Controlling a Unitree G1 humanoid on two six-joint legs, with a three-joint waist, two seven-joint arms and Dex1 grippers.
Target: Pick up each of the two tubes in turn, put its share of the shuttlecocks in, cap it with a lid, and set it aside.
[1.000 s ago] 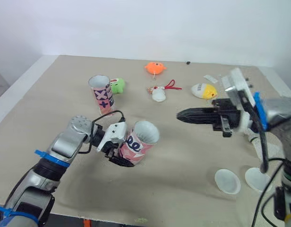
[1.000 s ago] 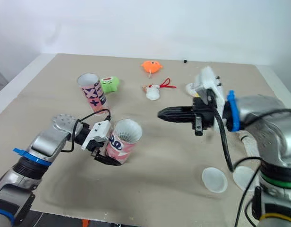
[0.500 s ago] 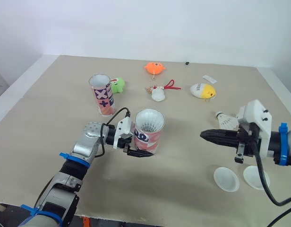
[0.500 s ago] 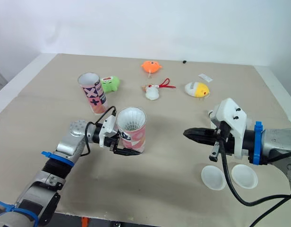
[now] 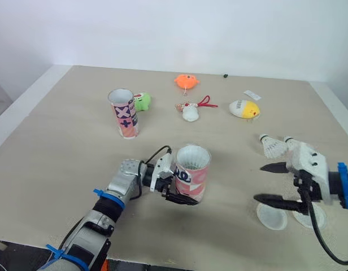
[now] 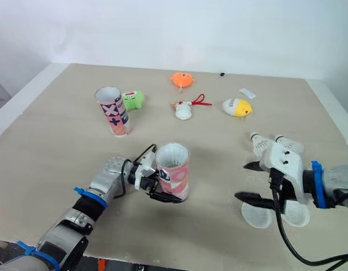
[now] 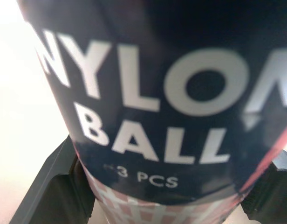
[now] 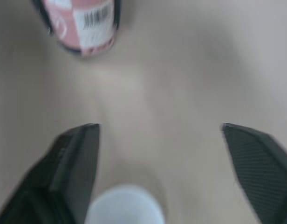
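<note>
My left gripper (image 5: 183, 191) is shut on a pink-and-white tube (image 5: 192, 176), held upright just above the table with its open mouth up. In the left wrist view the tube's label (image 7: 153, 102) sits between both fingers (image 7: 55, 186). A second tube (image 5: 124, 113) stands at the far left. My right gripper (image 5: 272, 183) is open wide, low over the table and above two white lids (image 5: 271, 216) (image 6: 295, 213). One lid (image 8: 125, 205) lies between its fingers (image 8: 76, 163). Two white shuttlecocks (image 6: 259, 144) (image 6: 287, 142) lie just beyond the right gripper.
At the back of the table lie an orange plush (image 5: 186, 81), a green toy (image 5: 141, 101), a white toy with a red string (image 5: 190, 112), a yellow-and-white egg toy (image 5: 244, 108) and a small white tag (image 5: 252, 94). The table's edges run along both sides.
My right gripper has drawn back from the middle down to the lids and gone from shut to wide open. The left gripper has brought the tube upright, rightward and nearer.
</note>
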